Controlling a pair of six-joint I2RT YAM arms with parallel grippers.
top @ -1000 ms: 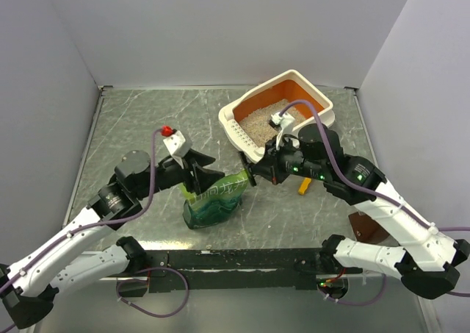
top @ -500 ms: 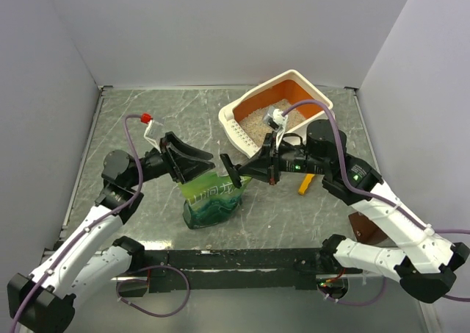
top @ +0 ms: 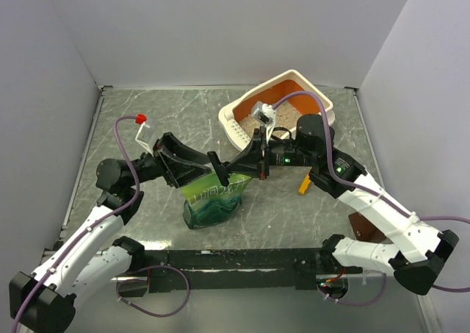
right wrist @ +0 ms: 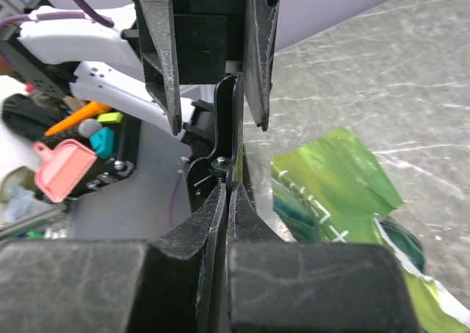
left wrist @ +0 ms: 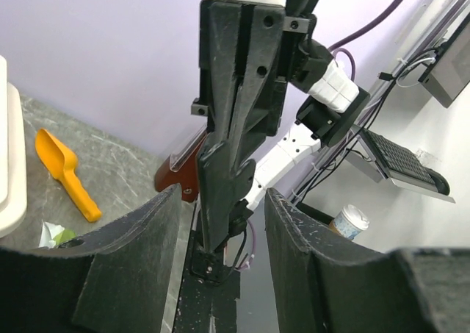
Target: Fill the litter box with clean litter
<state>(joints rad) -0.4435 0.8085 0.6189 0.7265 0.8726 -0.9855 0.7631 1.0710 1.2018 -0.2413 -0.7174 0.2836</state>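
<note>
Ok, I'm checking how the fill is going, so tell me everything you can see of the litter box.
The litter box is a rectangular plastic tray, cream-white outside, orange inside, with a slotted strip along its near-left rim. It sits upright, askew at the far right of the table. Beige litter covers the visible floor, orange walls showing above it. The right arm crosses over its near side, hiding part; contact cannot be judged.

This is a robotics lab test cell. Plain pale walls (top: pixel 220 31) box in a grey marbled surface (top: pixel 169 112). A left arm (top: pixel 81 237) and a right arm (top: pixel 382 208) are bolted to a black rail (top: pixel 235 259), and a purple cable (top: pixel 440 218) trails off. Beyond the cell, the left wrist view catches a paper cup (left wrist: pixel 354 221) among equipment.
</note>
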